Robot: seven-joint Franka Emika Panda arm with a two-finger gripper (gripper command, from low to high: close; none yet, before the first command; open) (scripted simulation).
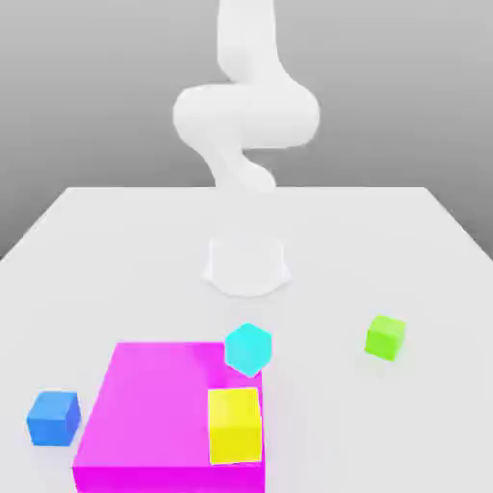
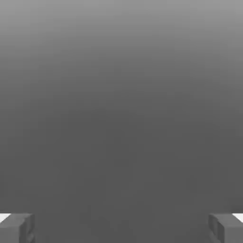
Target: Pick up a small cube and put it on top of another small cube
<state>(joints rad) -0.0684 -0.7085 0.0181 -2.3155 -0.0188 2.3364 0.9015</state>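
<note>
The white bench (image 1: 327, 246) has a straight far edge across the upper part of the exterior view, and its side edges slant down and outward to the frame's left and right borders. A broad bare stretch lies between the magenta block (image 1: 159, 404) and the green cube (image 1: 385, 338), which sits by itself at the exterior view's right. More open surface spreads around the base of the robot arm (image 1: 246, 116), at upper centre.

The magenta block, low and wide, lies at lower left to centre, with its front face reaching the bottom of the frame. The yellow cube (image 1: 235, 426) stands near its front right corner; the cyan cube (image 1: 248, 350) overlaps its far right corner in the picture, though whether it rests on the block cannot be told.

The small blue cube (image 1: 53, 419) is at the exterior view's lower left, on the bench, just beside the block's left side with a narrow gap between. It is plain, bright blue, sharp-edged, slightly turned, with a darker front face.

In the hand view the end effector (image 2: 121, 228) is spread wide, nothing between its fingers.
</note>
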